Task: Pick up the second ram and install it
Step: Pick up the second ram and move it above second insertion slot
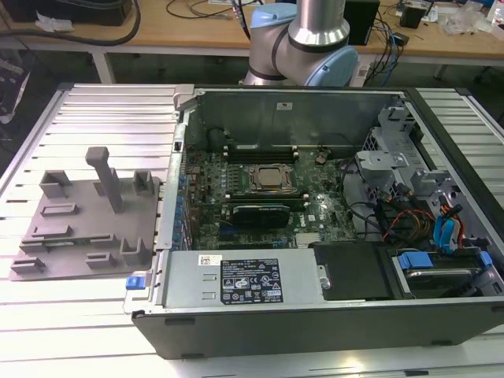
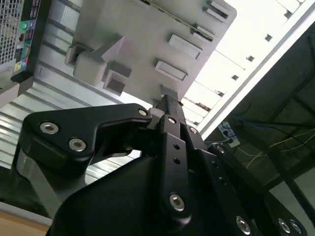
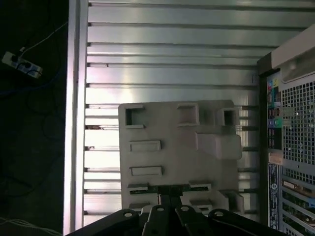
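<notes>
Ribbed silvery metal for the one table (image 1: pixel 94 110). On it, one open black computer case (image 1: pixel 315 331), boxy. Beside that, one flat grey plastic tray (image 3: pixel 172 132) with raised rectangular holders (image 3: pixel 145 146) and a single post (image 3: pixel 219 146). Above its edge, one black gripper (image 3: pixel 170 198), fingers pressed together, clasping nothing. Near the fingertips, the second ram (image 3: pixel 150 188): one thin green strip, on edge in a tray slot.

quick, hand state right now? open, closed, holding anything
hand: closed, holding nothing; it hangs above the gray tray, where the memory stick lies.
</notes>
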Controlling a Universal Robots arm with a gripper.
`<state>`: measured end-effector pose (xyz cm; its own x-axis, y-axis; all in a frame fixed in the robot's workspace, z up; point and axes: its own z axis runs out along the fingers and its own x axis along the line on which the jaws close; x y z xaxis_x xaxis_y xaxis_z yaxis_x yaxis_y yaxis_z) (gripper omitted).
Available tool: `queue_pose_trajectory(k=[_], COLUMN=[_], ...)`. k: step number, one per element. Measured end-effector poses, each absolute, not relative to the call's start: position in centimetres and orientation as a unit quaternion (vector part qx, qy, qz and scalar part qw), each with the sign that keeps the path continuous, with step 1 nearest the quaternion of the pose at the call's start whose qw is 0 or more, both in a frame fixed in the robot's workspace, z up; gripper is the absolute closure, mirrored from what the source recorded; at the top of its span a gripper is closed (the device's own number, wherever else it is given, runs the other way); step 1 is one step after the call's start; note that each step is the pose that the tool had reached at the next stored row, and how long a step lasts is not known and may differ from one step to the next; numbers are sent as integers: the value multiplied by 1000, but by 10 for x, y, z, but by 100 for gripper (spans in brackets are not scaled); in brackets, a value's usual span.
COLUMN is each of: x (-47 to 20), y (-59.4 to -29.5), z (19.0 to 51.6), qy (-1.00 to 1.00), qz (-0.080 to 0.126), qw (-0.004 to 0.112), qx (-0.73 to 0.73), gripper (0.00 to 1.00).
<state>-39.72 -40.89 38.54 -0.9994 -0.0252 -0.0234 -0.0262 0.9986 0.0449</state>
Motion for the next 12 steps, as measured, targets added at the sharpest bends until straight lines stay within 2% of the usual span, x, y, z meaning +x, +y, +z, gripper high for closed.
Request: queue_pose_trajectory(k=[12], x=[-397], y=[-409], z=[385], qy=[991], qz=[24], qw=[9], qx=[-133], gripper=[92])
